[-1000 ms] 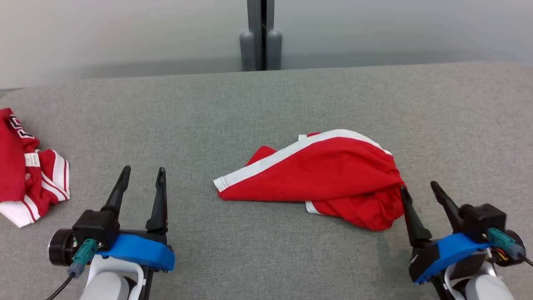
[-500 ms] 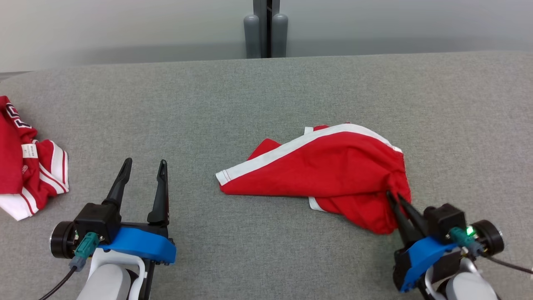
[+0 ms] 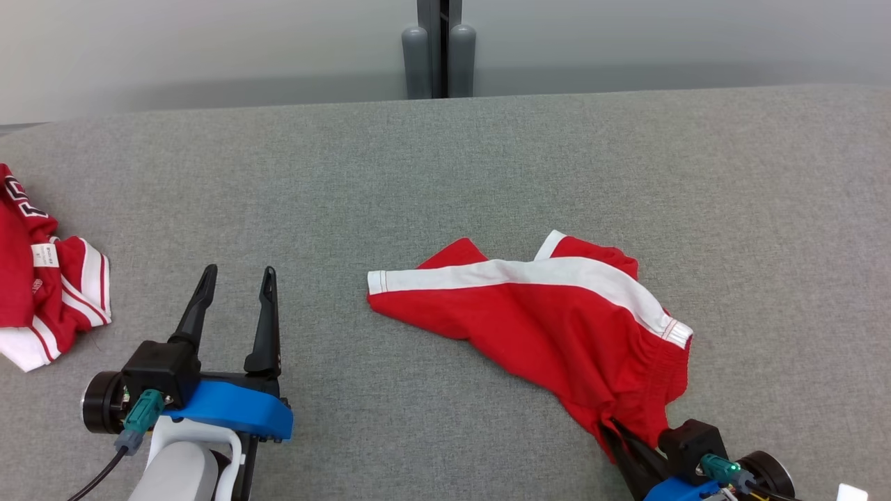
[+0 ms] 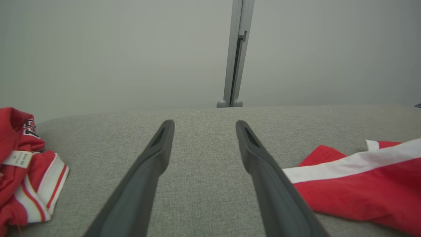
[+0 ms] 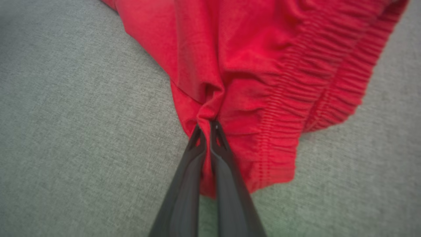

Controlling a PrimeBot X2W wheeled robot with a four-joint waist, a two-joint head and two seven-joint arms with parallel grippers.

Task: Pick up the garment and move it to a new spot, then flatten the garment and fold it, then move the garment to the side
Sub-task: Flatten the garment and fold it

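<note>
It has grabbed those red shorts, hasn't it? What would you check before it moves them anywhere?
1. Right gripper shut on the red shorts: ok, it pinches a fold beside the elastic waistband.
2. Left gripper free to help: ok, open and holding nothing.
3. Shorts apart from the other red garment: ok, that one lies at the far left, not touching.
4. Room for a new spot: ok, bare grey surface lies around the shorts.
5. Shorts flat: not ok, they are bunched and creased.
6. How many layers are pinched: cannot tell.
</note>
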